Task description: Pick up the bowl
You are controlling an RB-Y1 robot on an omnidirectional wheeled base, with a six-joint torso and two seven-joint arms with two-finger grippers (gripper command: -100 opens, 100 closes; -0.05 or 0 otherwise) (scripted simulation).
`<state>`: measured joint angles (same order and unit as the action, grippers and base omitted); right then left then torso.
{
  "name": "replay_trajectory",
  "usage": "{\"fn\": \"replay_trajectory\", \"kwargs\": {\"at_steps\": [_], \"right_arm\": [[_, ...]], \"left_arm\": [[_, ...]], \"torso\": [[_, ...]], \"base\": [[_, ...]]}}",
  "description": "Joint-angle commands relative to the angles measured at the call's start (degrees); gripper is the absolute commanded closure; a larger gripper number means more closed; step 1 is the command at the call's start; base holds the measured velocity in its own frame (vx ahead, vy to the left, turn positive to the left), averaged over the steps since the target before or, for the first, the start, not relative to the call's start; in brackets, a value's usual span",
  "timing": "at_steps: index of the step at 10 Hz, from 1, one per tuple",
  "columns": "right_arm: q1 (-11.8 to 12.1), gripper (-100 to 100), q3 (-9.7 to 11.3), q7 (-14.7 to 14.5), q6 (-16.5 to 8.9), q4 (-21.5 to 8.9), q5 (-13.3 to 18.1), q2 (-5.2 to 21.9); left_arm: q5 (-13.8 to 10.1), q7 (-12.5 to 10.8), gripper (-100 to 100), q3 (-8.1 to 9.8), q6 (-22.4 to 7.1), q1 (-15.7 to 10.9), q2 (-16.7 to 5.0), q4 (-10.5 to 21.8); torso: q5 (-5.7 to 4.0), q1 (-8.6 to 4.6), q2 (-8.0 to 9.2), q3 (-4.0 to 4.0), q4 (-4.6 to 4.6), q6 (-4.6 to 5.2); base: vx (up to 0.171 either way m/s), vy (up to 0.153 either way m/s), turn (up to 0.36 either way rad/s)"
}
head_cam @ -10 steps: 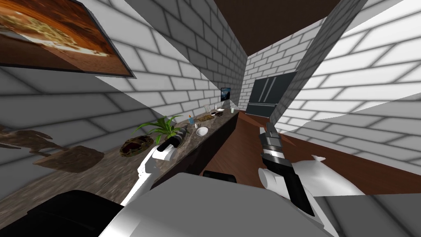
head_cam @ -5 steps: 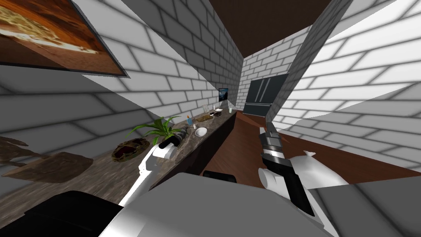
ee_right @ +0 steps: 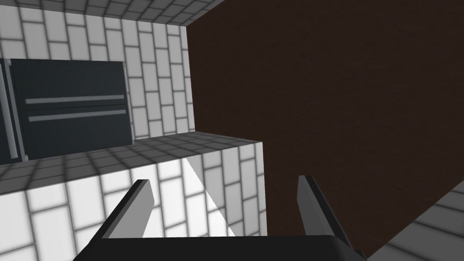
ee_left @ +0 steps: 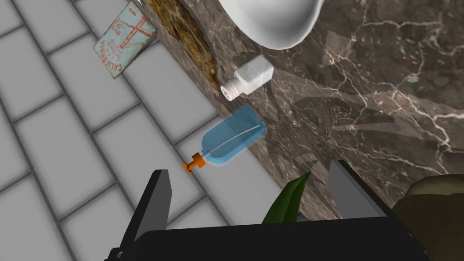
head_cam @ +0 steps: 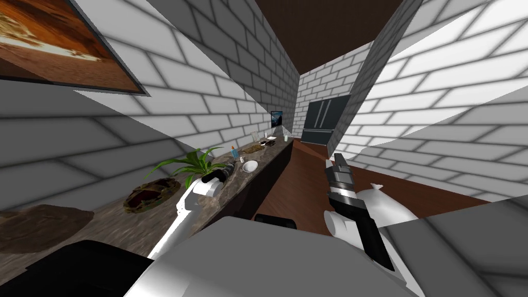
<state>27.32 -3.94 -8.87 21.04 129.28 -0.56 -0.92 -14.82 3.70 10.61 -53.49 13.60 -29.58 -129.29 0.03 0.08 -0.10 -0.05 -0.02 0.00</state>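
- While looking down from the head, saw a white bowl (head_cam: 250,166) sitting upright on a brown marbled counter (head_cam: 103,227) along the brick wall, near the counter's front edge.
- Found the left gripper (head_cam: 231,169) stretched out low over the counter, just short of the bowl and apart from it, with a green plant (head_cam: 191,162) beside the forearm and a blue bottle (head_cam: 234,152) closer to the wall.
- Noted a brown dish (head_cam: 149,193) farther back along the counter, well apart from the bowl.
- Saw the right gripper (head_cam: 337,159) held out over the wooden floor (head_cam: 299,191), away from the counter.
- From the left wrist, saw the fingers (ee_left: 154,204) spread wide and gripping nothing, with only a green leaf (ee_left: 285,199) poking up between them near the dark body.
- Caught the bowl (ee_left: 276,22) well ahead of those fingers, cut off by the picture's edge, with a white shaker (ee_left: 247,80) just beside it and the blue bottle between shaker and fingers.
- From the right wrist, saw that arm's fingers (ee_right: 136,208) parted wide and holding nothing.
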Motion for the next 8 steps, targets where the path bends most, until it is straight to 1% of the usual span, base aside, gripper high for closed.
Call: {"fn": "replay_trajectory", "kwargs": {"at_steps": [1, 2, 3, 4, 5, 6, 7, 8], "right_arm": [[0.00, 0, 0.00, 0.00, 0.00, 0.00, 0.00, 0.00], [0.01, 0, 0.00, 0.00, 0.00, 0.00, 0.00, 0.00], [0.00, 0, 0.00, 0.00, 0.00, 0.00, 0.00, 0.00], [0.01, 0, 0.00, 0.00, 0.00, 0.00, 0.00, 0.00], [0.00, 0, 0.00, 0.00, 0.00, 0.00, 0.00, 0.00], [0.00, 0, 0.00, 0.00, 0.00, 0.00, 0.00, 0.00], [0.01, 0, -0.01, 0.00, 0.00, 0.00, 0.00, 0.00], [0.00, 0, 0.00, 0.00, 0.00, 0.00, 0.00, 0.00]], "left_arm": [[-0.42, -0.23, -100, -0.05, -1.99, -0.30, -0.10, 0.27], [-1.36, -0.66, -100, -0.14, -4.15, -1.01, -0.34, 0.99], [-1.36, -0.66, -100, -0.14, -4.55, -1.01, -0.34, 0.99], [-2.28, -1.11, -100, -0.25, -6.89, -1.71, -0.52, 1.71], [-3.18, -1.58, -100, -0.39, -8.64, -2.39, -0.65, 2.44], [-3.18, -1.58, -100, -0.39, -9.39, -2.39, -0.65, 2.44], [-4.05, -2.06, -100, -0.55, -11.69, -3.03, -0.73, 3.16], [-4.90, -2.52, -100, -0.73, -13.33, -3.63, -0.77, 3.87]], "torso": [[0.00, 0.00, 0.00, 0.00, 0.00, 0.00], [0.00, 0.00, 0.01, 0.00, 0.00, -0.03], [0.00, 0.01, 0.00, 0.00, 0.00, 0.00], [0.00, -0.01, 0.01, 0.00, 0.00, -0.04], [0.00, -0.01, -0.02, -0.01, 0.00, 0.00], [0.01, 0.04, -0.07, -0.04, -0.02, 0.00], [0.01, 0.03, -0.04, -0.02, -0.01, -0.04], [0.00, 0.01, -0.02, -0.01, -0.01, -0.02]], "base": [[0.013, 0.023, -0.072], [0.015, 0.024, -0.142], [0.013, 0.022, -0.067], [0.020, 0.021, -0.123], [0.034, 0.035, -0.232], [0.022, 0.032, -0.079], [0.016, 0.023, -0.097], [0.023, 0.027, -0.225]]}}
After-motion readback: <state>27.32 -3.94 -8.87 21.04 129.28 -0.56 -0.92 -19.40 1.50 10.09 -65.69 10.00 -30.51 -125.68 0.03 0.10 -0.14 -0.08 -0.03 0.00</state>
